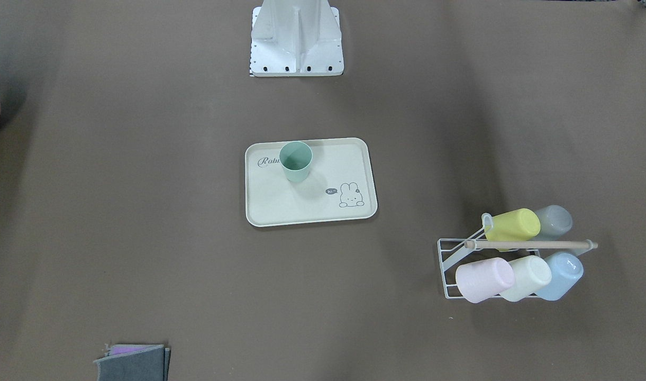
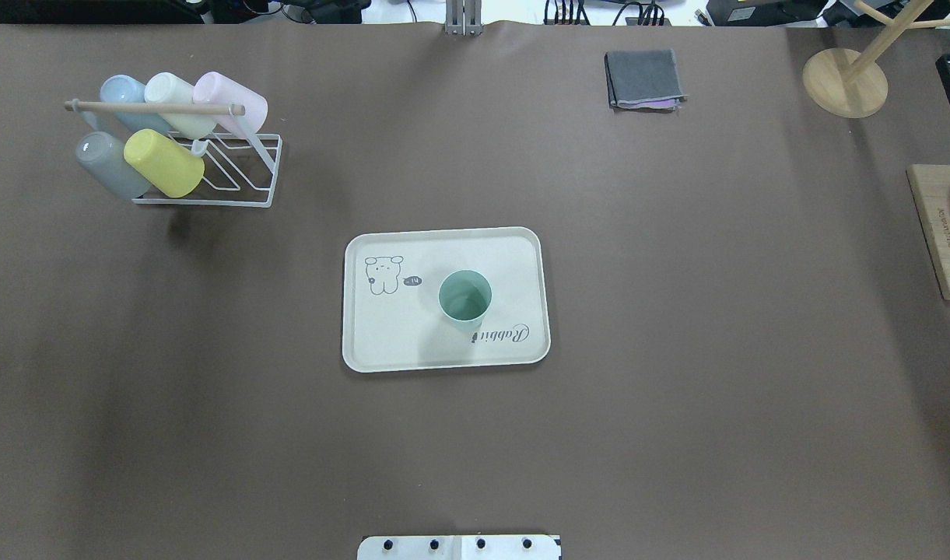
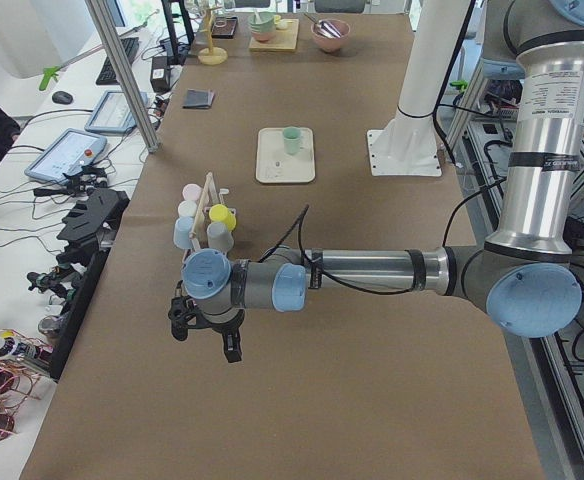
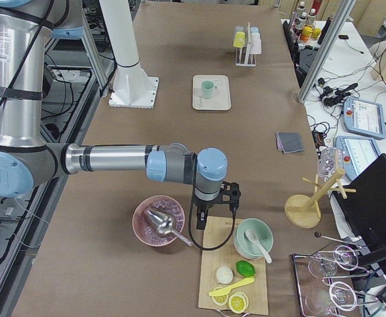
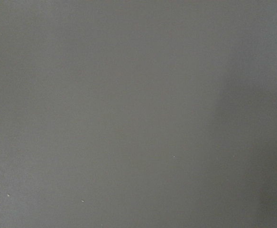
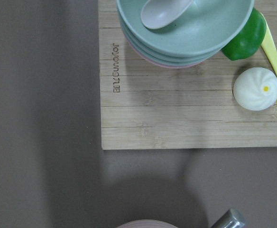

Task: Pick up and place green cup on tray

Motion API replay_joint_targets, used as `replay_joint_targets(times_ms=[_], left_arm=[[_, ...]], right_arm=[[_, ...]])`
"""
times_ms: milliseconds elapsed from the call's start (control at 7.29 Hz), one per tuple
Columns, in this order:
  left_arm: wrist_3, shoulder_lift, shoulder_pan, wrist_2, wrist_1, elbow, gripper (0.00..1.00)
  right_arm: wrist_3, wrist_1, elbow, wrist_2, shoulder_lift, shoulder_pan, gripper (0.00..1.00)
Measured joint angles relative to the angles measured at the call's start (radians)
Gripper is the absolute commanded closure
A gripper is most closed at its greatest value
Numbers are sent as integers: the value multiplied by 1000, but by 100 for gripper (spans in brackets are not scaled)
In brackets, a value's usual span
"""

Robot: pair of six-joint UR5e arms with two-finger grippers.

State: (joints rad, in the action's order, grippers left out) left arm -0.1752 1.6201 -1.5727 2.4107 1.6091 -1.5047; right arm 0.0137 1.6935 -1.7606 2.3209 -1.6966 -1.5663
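The green cup (image 2: 464,296) stands upright on the cream tray (image 2: 389,342) at the table's middle, next to the "Rabbit" script. It also shows in the front-facing view (image 1: 296,161) on the tray (image 1: 301,209). My left gripper (image 3: 207,345) hangs over bare table at the far left end, seen only in the left side view. My right gripper (image 4: 214,201) hangs near the wooden board at the right end, seen in the right side view. Both are open. Neither is near the cup.
A white wire rack (image 2: 245,167) holds several cups, among them a yellow one (image 2: 163,162). A folded grey cloth (image 2: 644,78) and a wooden stand (image 2: 844,82) lie at the far side. A wooden board (image 6: 176,114) carries stacked bowls (image 6: 186,28). A pink bowl (image 4: 158,221) sits beside it.
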Motion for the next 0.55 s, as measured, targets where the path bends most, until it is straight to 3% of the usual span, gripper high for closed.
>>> replay_joint_targets(times_ms=[549], left_arm=[[99,-51,-13,-7,7,-46,2]], right_arm=[[-1,0,1,0,0,0,0]])
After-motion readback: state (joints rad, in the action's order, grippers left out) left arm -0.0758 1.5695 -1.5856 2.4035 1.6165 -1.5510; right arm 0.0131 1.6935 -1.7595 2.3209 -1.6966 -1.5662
